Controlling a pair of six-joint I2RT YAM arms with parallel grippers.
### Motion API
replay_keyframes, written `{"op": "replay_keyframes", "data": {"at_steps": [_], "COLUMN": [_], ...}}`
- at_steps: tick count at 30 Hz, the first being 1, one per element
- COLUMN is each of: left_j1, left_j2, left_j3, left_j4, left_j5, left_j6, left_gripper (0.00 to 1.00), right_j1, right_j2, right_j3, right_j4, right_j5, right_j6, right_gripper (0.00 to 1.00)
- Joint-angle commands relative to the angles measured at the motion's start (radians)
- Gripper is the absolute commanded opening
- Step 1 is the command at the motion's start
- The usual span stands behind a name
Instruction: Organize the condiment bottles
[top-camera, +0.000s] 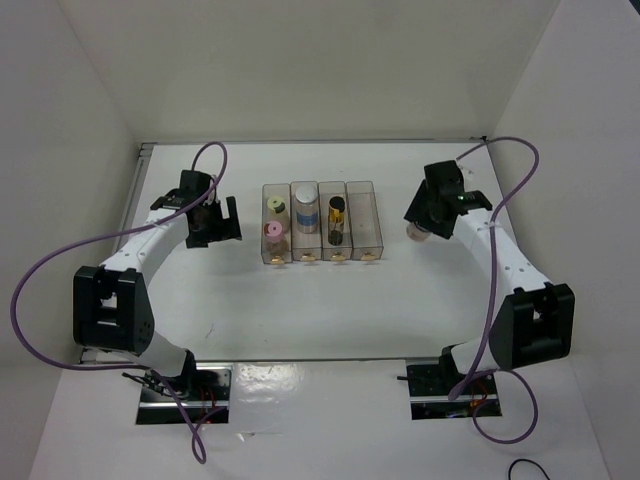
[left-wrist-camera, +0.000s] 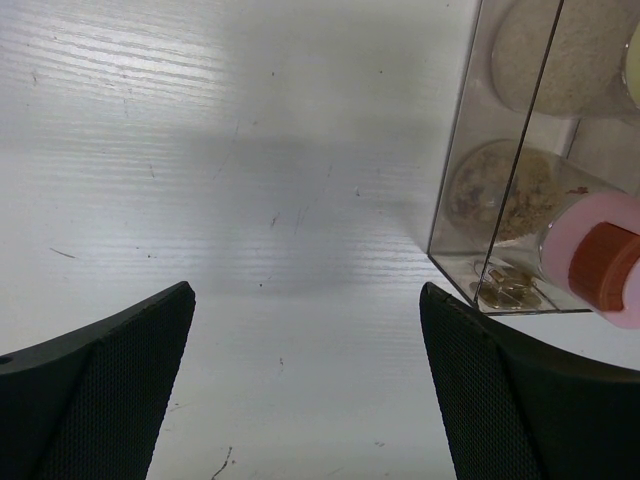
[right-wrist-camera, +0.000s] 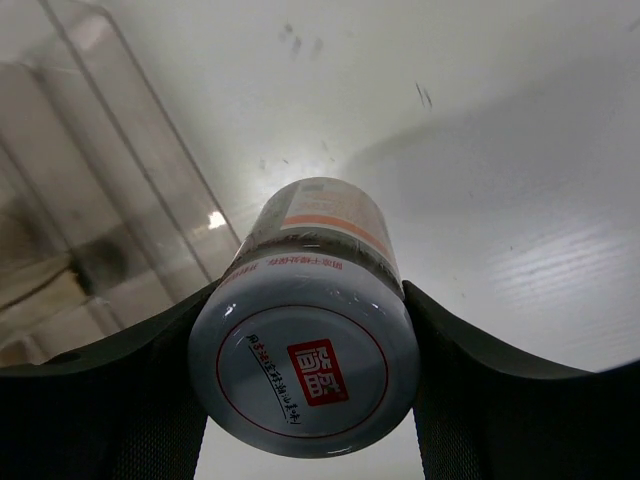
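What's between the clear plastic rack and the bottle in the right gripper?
Nothing; the top view shows only bare white tabletop between the clear four-compartment plastic rack and the white-capped, red-marked bottle that the right gripper grips.

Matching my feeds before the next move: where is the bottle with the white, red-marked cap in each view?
Top external: the red-marked bottle is right of the clear rack, under the right arm's wrist.
Left wrist: not in it.
Right wrist: centre, cap toward the camera, held in the right pincer.
Shared landmark: the clear rack, at centre, right edge and left edge respectively.
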Motion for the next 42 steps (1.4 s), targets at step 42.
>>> {"op": "replay_keyframes", "data": {"at_steps": [42], "left_j1": [0.014], "left_j2": [-0.067], "left_j3": [0.018], "left_j4": [-0.027], "left_j5": [0.026], "left_j6": [0.014], "left_gripper": [0.99], "right_j1": [0.262], "right_j2": [0.436], "right_j3": [0.367], "right_j4": [0.168], "right_j5": [-0.055], "right_j6": [-0.191], "right_gripper": [0.15]}}
